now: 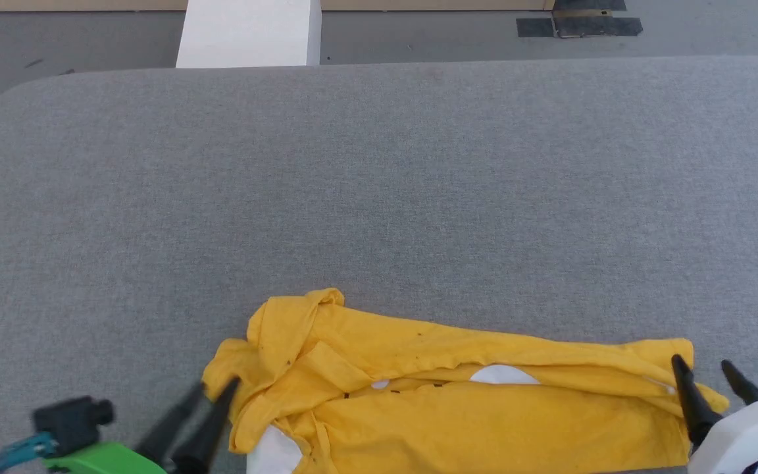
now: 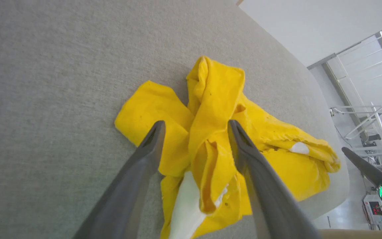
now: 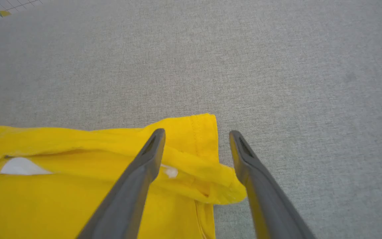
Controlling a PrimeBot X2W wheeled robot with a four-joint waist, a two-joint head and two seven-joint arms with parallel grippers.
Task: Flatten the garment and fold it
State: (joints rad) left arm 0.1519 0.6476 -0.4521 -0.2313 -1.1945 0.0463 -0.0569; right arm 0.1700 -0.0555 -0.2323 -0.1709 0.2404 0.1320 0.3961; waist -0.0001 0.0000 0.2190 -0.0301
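Flattening stage, apparently: garment point(image 1: 458, 421) lies bunched; left gripper point(image 2: 196, 123) and right gripper point(image 3: 196, 132) gape, empty, at its ends; next move likely needs regrasping, spreading.

Wide grey fabric-covered table point(image 1: 379, 164), rounded at its far left corner, is carrying one item: a small bright yellow T-shirt with white patches point(image 1: 458, 421), which is lying crumpled and drawn out sideways along the near edge, its left end bunching into folds.
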